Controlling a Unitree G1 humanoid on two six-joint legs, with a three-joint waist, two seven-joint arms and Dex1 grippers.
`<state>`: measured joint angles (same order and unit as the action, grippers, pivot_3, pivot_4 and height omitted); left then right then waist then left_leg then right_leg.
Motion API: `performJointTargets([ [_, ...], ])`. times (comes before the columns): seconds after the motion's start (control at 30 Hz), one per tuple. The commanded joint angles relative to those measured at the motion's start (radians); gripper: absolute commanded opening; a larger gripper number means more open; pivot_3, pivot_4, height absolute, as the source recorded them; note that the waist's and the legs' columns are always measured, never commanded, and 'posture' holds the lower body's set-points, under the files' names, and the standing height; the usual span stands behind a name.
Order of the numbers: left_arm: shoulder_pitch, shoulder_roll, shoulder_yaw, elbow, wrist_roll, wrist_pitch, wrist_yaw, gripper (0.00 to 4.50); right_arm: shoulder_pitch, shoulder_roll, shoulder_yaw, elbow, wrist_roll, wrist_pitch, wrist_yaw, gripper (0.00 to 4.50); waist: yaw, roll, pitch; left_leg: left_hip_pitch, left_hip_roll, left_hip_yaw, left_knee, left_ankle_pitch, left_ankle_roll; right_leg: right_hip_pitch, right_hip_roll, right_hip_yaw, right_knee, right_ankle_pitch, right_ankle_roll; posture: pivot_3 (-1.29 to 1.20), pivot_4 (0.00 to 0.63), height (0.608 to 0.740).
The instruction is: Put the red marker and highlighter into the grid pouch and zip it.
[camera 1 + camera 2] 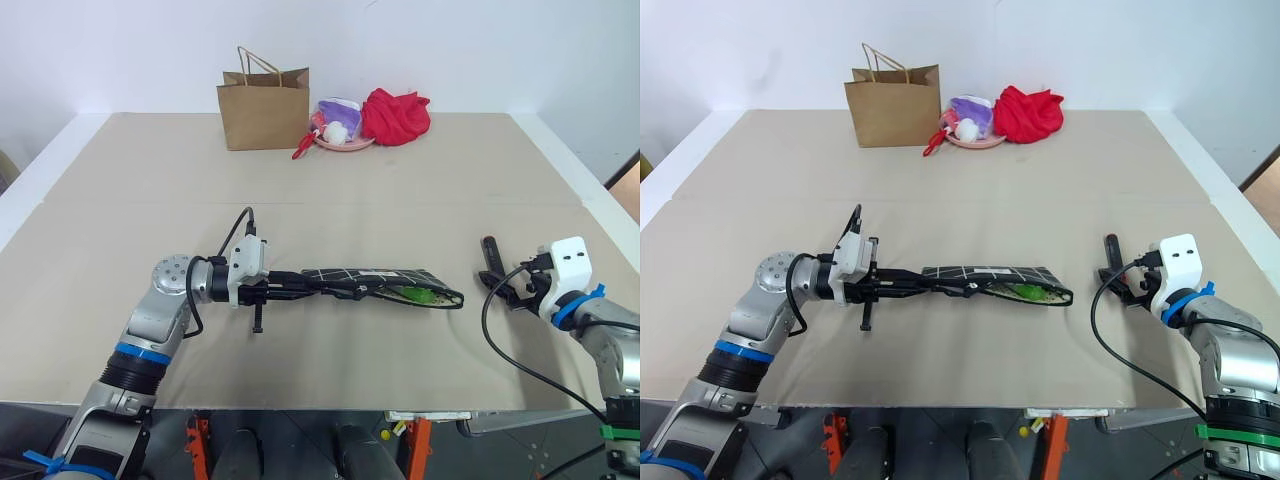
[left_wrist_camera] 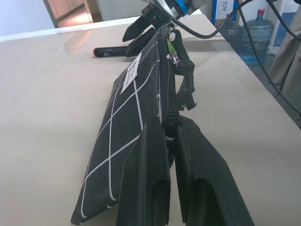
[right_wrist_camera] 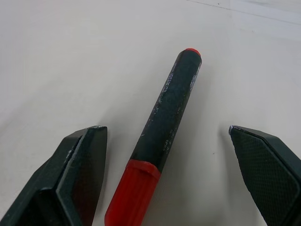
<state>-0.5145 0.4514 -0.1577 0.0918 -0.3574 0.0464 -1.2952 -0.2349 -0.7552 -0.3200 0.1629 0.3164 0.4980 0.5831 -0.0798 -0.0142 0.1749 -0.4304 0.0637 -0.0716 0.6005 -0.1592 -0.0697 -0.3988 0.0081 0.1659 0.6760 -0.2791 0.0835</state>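
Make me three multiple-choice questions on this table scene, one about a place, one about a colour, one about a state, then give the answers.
1. Where is the red marker?
A. inside the brown bag
B. on the table between the right gripper's open fingers
C. in the left gripper

2. What colour shows inside the grid pouch's open end?
A. green
B. blue
C. orange

3. What is the left gripper doing?
A. hanging open
B. shut on the marker
C. shut on the pouch's edge

Answers: 1 B, the right wrist view shows it there. 2 A, the highlighter lies inside. 3 C, its fingers pinch the pouch's zipper edge.
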Motion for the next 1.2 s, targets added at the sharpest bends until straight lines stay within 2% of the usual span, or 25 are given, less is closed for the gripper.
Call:
performJointTargets([
  [0.03,-0.017,0.005,0.017,-0.016,-0.012,-0.009,0.002,0.0,-0.012,-0.01,-0.031,-0.013,0.002,-0.016,-0.005,4.47,0.0,0.0,0.0,0.0,0.0,0.0,0.0,0.0,0.0,0.0,0.0,0.0,0.0,0.0,0.0,0.0,0.15,0.74],
  [1.2,-0.017,0.005,0.017,-0.016,-0.012,-0.009,0.002,0.0,-0.013,-0.009,-0.032,-0.013,-0.001,-0.016,-0.004,4.47,0.0,0.0,0.0,0.0,0.0,0.0,0.0,0.0,0.0,0.0,0.0,0.0,0.0,0.0,0.0,0.0,0.15,0.74],
])
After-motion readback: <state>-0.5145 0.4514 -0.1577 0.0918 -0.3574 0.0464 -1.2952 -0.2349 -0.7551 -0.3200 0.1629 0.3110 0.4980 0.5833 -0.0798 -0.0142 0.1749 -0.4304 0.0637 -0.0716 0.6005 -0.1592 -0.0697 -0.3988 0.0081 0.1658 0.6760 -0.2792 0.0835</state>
